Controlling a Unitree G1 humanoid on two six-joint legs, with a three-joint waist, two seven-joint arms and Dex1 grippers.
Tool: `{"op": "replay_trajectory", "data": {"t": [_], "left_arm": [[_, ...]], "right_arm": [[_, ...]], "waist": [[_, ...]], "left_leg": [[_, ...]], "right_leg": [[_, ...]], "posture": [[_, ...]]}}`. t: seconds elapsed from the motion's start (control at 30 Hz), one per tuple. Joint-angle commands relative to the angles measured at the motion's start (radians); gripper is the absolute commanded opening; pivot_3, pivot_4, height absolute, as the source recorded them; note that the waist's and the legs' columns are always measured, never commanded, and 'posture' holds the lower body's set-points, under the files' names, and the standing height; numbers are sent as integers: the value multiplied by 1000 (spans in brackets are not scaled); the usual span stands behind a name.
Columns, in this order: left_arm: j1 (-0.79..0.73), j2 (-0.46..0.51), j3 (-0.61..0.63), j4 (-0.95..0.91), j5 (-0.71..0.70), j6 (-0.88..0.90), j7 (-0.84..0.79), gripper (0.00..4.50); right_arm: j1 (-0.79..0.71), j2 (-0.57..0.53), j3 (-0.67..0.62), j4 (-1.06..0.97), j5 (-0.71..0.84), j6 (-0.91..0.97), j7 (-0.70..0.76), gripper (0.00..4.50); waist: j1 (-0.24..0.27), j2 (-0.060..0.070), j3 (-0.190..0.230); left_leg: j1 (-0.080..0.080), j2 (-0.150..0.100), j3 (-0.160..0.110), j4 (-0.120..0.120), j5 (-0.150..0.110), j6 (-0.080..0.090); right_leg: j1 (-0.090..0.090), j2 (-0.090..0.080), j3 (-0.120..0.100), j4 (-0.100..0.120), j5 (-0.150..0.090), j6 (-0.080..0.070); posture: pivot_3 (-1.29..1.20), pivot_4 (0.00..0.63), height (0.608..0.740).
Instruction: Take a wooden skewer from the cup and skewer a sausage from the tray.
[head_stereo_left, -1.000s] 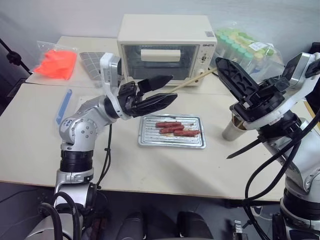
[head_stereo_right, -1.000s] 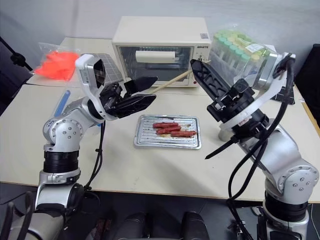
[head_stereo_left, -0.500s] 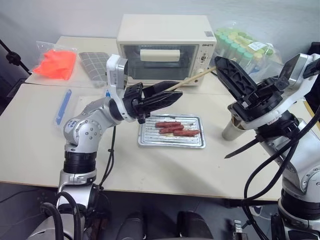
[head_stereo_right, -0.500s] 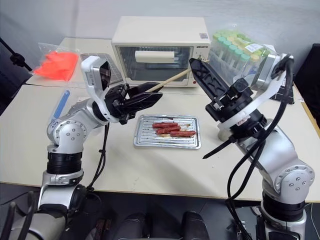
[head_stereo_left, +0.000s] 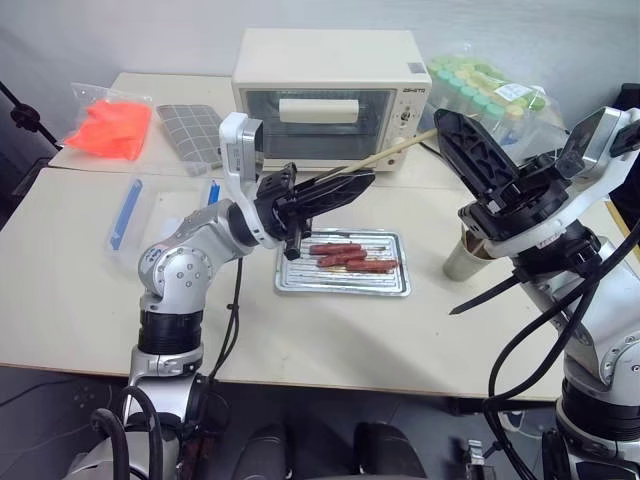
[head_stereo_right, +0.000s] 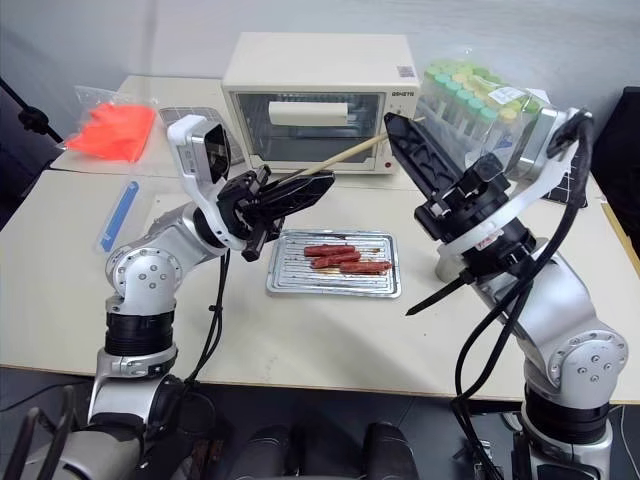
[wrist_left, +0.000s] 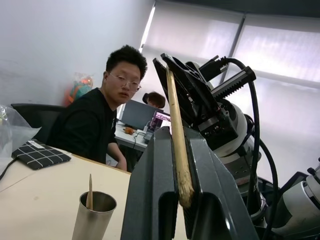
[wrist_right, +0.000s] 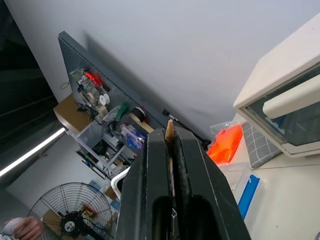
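Observation:
A wooden skewer (head_stereo_left: 390, 152) hangs slanted in the air in front of the oven, with a gripper at each end. My left gripper (head_stereo_left: 362, 181) is shut on its lower end, and the stick (wrist_left: 175, 125) shows pinched between the black fingers (wrist_left: 152, 185). My right gripper (head_stereo_left: 443, 124) is shut on the upper end, where the pointed tip (wrist_right: 169, 127) pokes out between the fingers. Below them three sausages (head_stereo_left: 347, 256) lie in the silver tray (head_stereo_left: 345, 288). The cup (head_stereo_left: 462, 258) stands right of the tray, partly behind my right arm, with another skewer (wrist_left: 90, 192) in it.
A cream toaster oven (head_stereo_left: 332, 95) stands behind the tray. A bag of green-capped tubes (head_stereo_left: 490, 95) lies at the back right. An orange bag (head_stereo_left: 110, 125), a grid mat (head_stereo_left: 190, 125) and a clear box with blue clips (head_stereo_left: 130, 210) lie to the left. A seated person (wrist_left: 100, 130) is beyond the table.
My left gripper was open beside the skewer's lower end; its fingers have come together on the stick. The right gripper has kept its hold and place.

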Motion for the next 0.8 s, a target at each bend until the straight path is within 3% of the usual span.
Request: {"op": "replay_trajectory", "data": {"t": [0.03,0.13,0.43,0.67,0.8], "left_arm": [[-5,-3,20,-33,-29,-7,11,56],[-7,4,18,-25,-26,-2,15,56],[-32,-5,47,-18,-57,7,57,2280],[-35,-16,56,-28,-90,20,76,2280],[-24,-18,45,-37,-81,9,76,1422]], "right_arm": [[-1,3,-15,-14,-2,-13,15,0],[0,2,-15,-11,-6,-13,16,0],[-1,-1,-21,-3,-15,-15,12,0],[6,7,-13,-1,-30,-13,13,0],[-4,13,-16,0,-29,-21,11,0]], "waist": [[0,0,0],[0,0,0],[0,0,0],[0,0,0],[0,0,0]], "left_leg": [[0,0,0,0,0,0],[0,0,0,0,0,0],[0,0,0,0,0,0],[0,0,0,0,0,0],[0,0,0,0,0,0]], "right_leg": [[0,0,0,0,0,0],[0,0,0,0,0,0],[0,0,0,0,0,0],[0,0,0,0,0,0],[0,0,0,0,0,0]], "posture": [[0,150,740],[0,150,740],[0,150,740],[0,150,740],[0,150,740]]}}
